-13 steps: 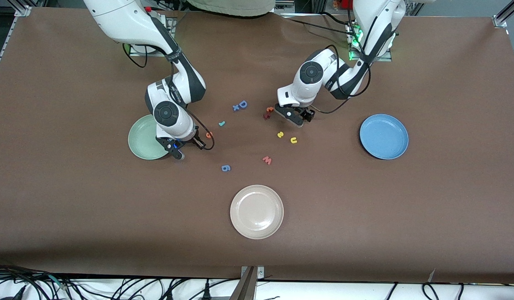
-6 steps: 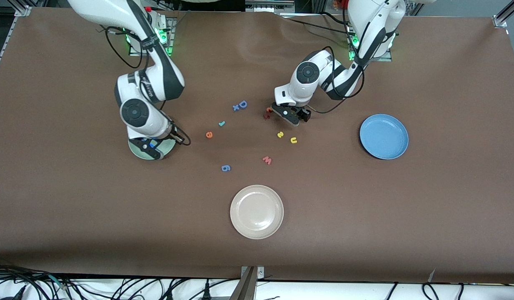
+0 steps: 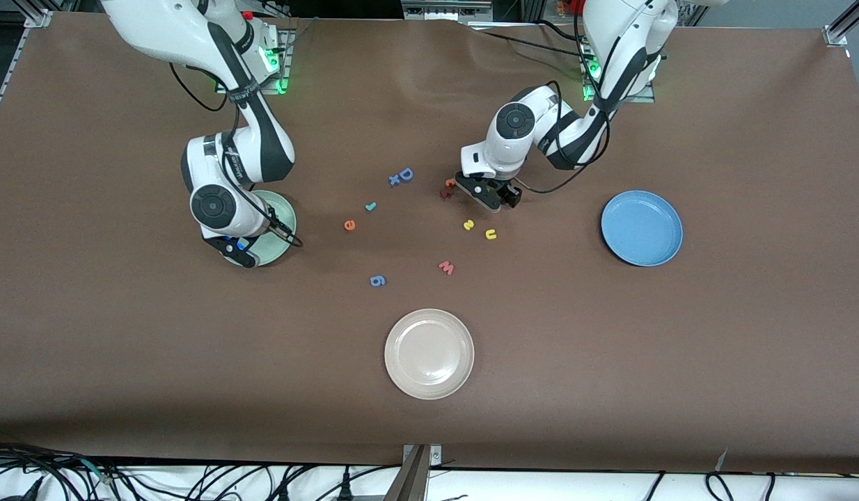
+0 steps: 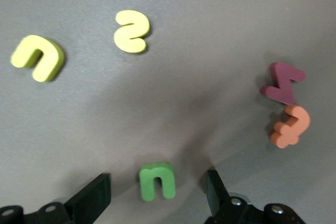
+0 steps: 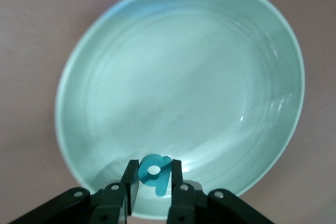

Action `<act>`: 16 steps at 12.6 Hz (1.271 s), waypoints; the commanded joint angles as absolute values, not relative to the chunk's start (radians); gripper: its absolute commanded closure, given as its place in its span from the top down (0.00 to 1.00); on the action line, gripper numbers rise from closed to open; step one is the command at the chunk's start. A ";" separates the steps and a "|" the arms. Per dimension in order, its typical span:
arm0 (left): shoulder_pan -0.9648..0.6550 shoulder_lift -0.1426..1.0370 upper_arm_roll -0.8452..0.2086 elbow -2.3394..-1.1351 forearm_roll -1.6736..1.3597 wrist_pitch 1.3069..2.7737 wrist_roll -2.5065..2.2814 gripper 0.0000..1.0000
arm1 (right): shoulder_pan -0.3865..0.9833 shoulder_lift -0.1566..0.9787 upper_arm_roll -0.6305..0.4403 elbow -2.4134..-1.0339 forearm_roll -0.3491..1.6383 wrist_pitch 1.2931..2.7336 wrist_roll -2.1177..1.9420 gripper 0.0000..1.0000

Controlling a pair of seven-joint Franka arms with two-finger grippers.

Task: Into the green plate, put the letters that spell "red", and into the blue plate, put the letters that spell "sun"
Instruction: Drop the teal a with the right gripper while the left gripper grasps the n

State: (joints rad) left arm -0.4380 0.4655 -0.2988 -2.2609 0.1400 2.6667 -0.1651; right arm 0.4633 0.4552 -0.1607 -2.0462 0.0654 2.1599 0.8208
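Observation:
My right gripper is shut on the teal "d" and hangs low over the green plate, above the rim farther from the front camera. My left gripper is open and low over the table, one finger on either side of the olive-green "n", with gaps on both sides. The yellow "s" and yellow "u" lie nearer the camera than that gripper. The teal "r" and orange "e" lie mid-table. The blue plate is at the left arm's end.
An orange-and-dark-red letter pair lies right beside the left gripper. A blue "D", a pink "w" and a blue "g" lie around mid-table. A cream plate is nearest the camera.
The right arm has swung from beside the orange "e" to over the green plate, with the teal "d" in its grip. The left gripper's fingers have drawn a little closer around the "n".

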 commanded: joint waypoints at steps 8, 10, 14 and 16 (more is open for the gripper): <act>-0.454 0.491 -0.249 -2.264 0.186 2.678 -0.153 0.50 | 0.463 0.451 -0.140 -1.941 0.083 2.015 0.827 1.00; -0.454 0.494 -0.249 -2.264 0.186 2.678 -0.153 0.45 | 0.463 0.451 -0.091 -1.867 0.104 1.967 0.897 1.00; -0.453 0.489 -0.245 -2.264 0.184 2.677 -0.155 0.38 | 0.482 0.457 0.005 -1.833 0.101 2.051 1.022 0.99; -0.448 0.465 -0.215 -2.264 0.186 2.674 -0.150 0.31 | 0.517 0.472 0.005 -1.842 0.101 2.146 1.051 0.94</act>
